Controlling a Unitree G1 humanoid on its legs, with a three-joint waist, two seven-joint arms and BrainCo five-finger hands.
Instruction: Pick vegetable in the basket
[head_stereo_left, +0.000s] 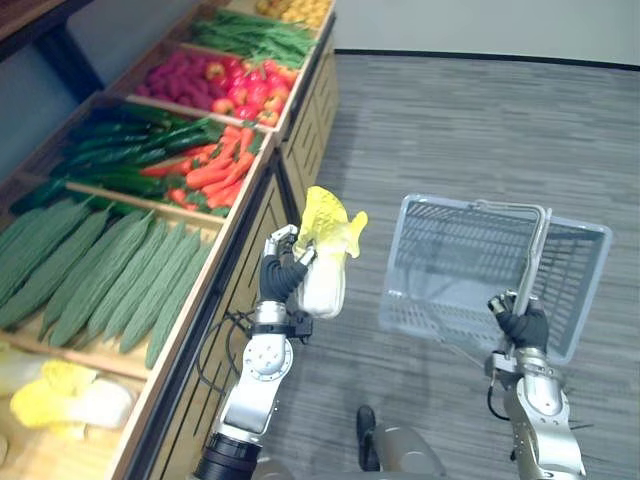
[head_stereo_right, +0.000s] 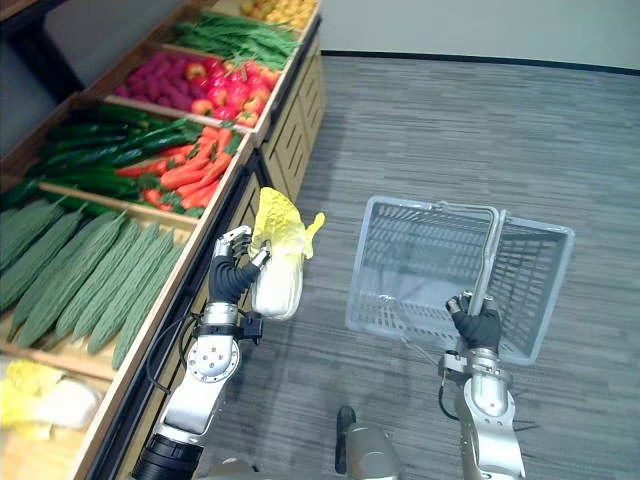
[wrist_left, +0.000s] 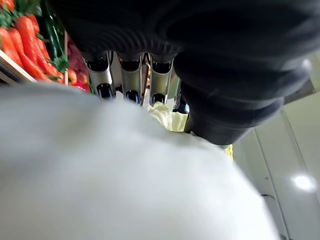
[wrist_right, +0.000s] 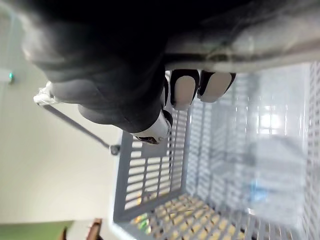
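My left hand (head_stereo_left: 283, 275) is shut on a napa cabbage (head_stereo_left: 325, 250) with a white stalk and yellow-green leaves, holding it upright in the air beside the shelf's front edge. The cabbage's pale stalk (wrist_left: 125, 170) lies under the curled fingers (wrist_left: 131, 75). To its right hangs a grey plastic basket (head_stereo_left: 480, 262), tilted, with nothing inside. My right hand (head_stereo_left: 524, 325) is shut on the basket's handle (head_stereo_left: 533, 258). In the right wrist view the fingers (wrist_right: 185, 87) wrap the handle (wrist_right: 250, 52) above the basket's slotted walls (wrist_right: 165, 180). The cabbage is left of the basket, a short gap apart.
A wooden produce shelf (head_stereo_left: 225, 255) runs along the left: ridged green gourds (head_stereo_left: 110, 275), more cabbages (head_stereo_left: 65, 395), cucumbers (head_stereo_left: 120, 155), carrots (head_stereo_left: 215, 165), red fruit (head_stereo_left: 225, 80), and green beans (head_stereo_left: 255, 35). Grey carpet floor (head_stereo_left: 470, 130) lies open to the right.
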